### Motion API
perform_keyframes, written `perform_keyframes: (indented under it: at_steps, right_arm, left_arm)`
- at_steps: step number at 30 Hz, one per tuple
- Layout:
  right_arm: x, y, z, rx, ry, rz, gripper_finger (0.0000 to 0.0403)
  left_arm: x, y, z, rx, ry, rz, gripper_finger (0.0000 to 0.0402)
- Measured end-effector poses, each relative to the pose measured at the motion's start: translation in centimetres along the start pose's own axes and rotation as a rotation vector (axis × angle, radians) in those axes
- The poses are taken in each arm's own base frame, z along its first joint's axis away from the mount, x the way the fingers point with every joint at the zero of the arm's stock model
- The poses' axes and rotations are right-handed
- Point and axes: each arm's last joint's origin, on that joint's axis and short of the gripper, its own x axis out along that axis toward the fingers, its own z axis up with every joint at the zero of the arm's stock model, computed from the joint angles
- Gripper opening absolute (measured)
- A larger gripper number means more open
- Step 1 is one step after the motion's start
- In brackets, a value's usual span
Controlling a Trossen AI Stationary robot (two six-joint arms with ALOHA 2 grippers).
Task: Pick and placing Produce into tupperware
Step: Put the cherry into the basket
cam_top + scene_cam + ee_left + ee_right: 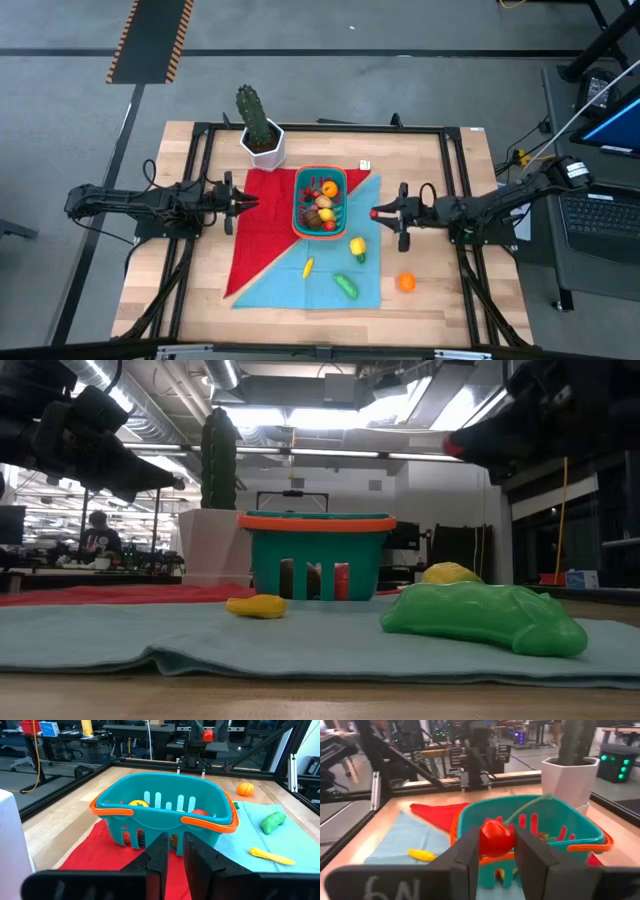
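Reaching in level from the table's right edge, the right arm lies stretched low toward the table's centre. Its end effector (374,212) stands just short of the tupperware (303,190) on that container's right side, above the teal cloth (290,285). The right wrist view shows its fingers (466,851) partly closed on a red cherry (495,838) with a green stem, clamped between the pads.

The left arm extends level from the left edge toward the centre, over the red cloth (262,230). Its end effector (252,202) stops a little short of the tupperware's left side. In the left wrist view its fingers (159,854) stand nearly together with a narrow gap, and nothing is seen between them.

The tupperware sits near the table's centre, straddling both cloths, and holds several produce pieces. Loose produce lies toward the near edge: a yellow pepper (357,246), a yellow banana (308,267) and a green cucumber (346,286) on the teal cloth, and an orange (406,283) on bare wood toward the right edge. A cactus in a white pot (262,143) stands by the far edge.
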Motion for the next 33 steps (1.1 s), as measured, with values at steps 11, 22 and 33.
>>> perform_keyframes:
  at_steps: [11, 22, 33]
  right_arm:
    - [0.7, -1.6, -0.5, 0.026, 0.025, -0.127, 0.0100]
    - [4.4, -1.7, 1.9, -0.070, 0.043, -0.044, 0.0100]
    - [10.0, -2.9, 2.5, -0.069, 0.111, 0.063, 0.0100]
  left_arm:
    - [0.0, 0.0, 0.0, 0.000, 0.000, 0.000, 0.0023]
    - [0.0, 0.0, 0.0, 0.001, 0.000, 0.001, 0.0001]
    - [0.0, 0.0, 0.0, 0.000, 0.000, 0.001, 0.0026]
